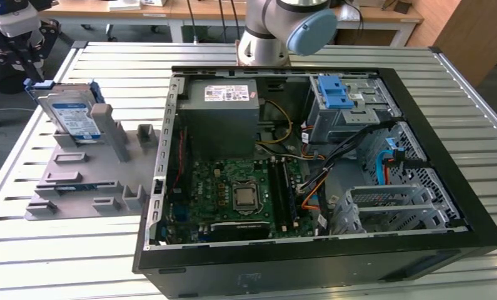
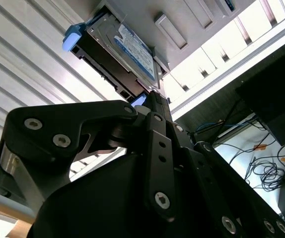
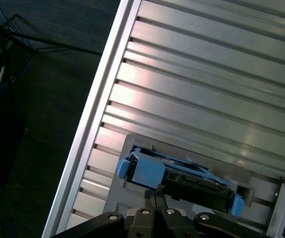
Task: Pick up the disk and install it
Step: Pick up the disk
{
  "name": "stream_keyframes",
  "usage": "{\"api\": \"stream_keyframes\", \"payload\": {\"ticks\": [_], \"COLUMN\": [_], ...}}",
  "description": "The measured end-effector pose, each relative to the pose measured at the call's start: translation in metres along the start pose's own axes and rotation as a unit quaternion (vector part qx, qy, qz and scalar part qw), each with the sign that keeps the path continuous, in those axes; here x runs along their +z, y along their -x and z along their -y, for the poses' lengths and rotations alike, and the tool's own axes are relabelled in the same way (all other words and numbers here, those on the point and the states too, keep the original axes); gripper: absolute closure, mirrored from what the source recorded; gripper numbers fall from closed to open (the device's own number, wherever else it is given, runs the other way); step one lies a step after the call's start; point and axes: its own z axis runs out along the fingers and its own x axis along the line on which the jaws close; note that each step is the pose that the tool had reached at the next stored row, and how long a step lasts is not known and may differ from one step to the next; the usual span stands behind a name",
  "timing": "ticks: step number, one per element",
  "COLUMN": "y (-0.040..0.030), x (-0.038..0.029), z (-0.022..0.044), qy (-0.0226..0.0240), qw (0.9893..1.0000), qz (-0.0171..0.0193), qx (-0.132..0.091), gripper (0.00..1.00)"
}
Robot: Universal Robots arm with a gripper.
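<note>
My tool (image 3: 155,194) has its fingers drawn together with nothing between them. In the first wrist view the tips sit just short of the blue frame of the disk (image 3: 182,176), and I can't make out any contact. In the second wrist view the tool (image 2: 150,99) points toward the disk (image 2: 127,52), whose labelled face is turned to the camera.

In the exterior view I see the tool (image 1: 15,50) at the far corner on the exterior view's left, above and behind the disk (image 1: 71,112). The disk stands upright on its edge in a grey holder (image 1: 81,181), not yet installed. The holder rests on the slatted metal counter (image 1: 65,250), just beside an open computer case (image 1: 315,275) that lies on its side at the exterior view's right. Inside the case I see a green circuit board (image 1: 235,190), a grey power box (image 1: 227,115) and a blue latch (image 1: 340,94) on the drive cage. The arm's base (image 1: 277,31) stands behind the case.
</note>
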Motion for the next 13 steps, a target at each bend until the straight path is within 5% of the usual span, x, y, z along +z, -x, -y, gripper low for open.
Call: {"api": "stream_keyframes", "payload": {"ticks": [6, 13], "y": [0.0, 0.0], "x": [0.0, 0.0], "z": [0.0, 0.0], "qy": [-0.0004, -0.0017], "qw": [1.0, 0.999], "qz": [-0.0005, -0.0023], "qx": [-0.009, -0.044], "gripper": [0.89, 0.89]}}
